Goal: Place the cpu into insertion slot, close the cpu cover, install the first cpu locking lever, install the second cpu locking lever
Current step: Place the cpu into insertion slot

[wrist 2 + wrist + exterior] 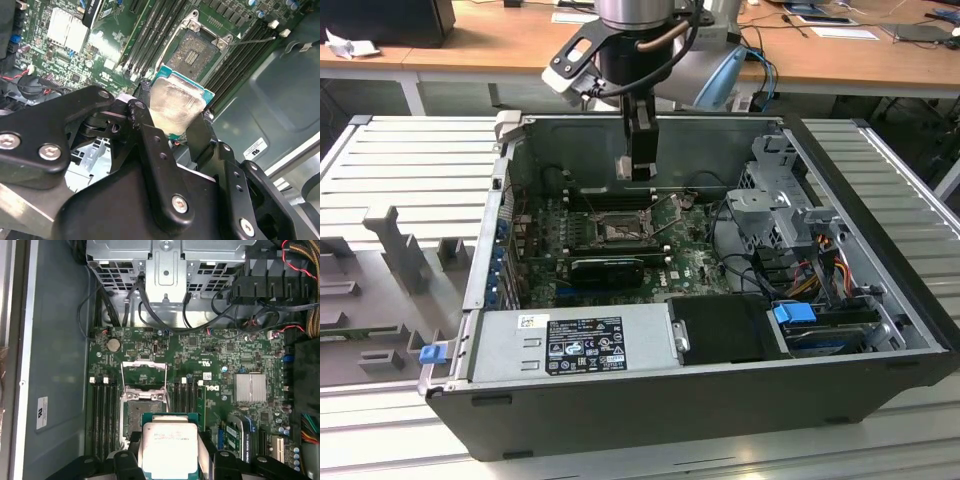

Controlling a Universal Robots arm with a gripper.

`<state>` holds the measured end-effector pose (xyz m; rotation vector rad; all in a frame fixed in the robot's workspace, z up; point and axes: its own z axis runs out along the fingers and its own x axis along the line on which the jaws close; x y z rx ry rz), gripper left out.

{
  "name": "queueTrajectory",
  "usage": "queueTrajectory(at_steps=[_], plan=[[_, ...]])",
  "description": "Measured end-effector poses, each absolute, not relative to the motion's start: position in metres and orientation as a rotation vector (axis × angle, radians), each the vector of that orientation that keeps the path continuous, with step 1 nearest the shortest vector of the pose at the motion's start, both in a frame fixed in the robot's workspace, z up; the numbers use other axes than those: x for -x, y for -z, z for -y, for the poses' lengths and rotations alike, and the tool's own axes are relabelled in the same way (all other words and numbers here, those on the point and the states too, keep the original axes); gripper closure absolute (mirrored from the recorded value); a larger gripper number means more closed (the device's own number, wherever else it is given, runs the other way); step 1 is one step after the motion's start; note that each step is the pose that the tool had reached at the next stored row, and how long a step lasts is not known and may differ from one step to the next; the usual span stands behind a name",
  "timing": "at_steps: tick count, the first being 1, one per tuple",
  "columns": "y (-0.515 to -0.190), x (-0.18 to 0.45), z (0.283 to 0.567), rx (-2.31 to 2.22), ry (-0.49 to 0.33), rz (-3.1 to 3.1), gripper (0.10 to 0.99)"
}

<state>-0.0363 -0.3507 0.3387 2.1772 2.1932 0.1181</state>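
1. The cpu (177, 105) is gripped by its edges between the closed jaws, held flat, presumably so that it can be set down squarely;
2. below and just ahead of the jaws, the insertion slot (142, 412) lies bare, not yet touched by the cpu;
3. beyond the slot, the cpu cover (144, 363) is swung open, leaving access.

Noted: cpu (176, 102) pale silver-grey face, teal-green rim; insertion slot (196, 50) dark centre, silver frame; motherboard (200, 352) green; gripper (171, 117) black; heatsink (250, 387) silver, ribbed.
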Motion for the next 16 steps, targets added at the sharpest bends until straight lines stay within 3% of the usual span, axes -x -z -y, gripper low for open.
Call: queueTrajectory(at_steps=[16], plan=[[-0.320,0.036,0.350,-2.182,-0.117,-2.188,0.557]])
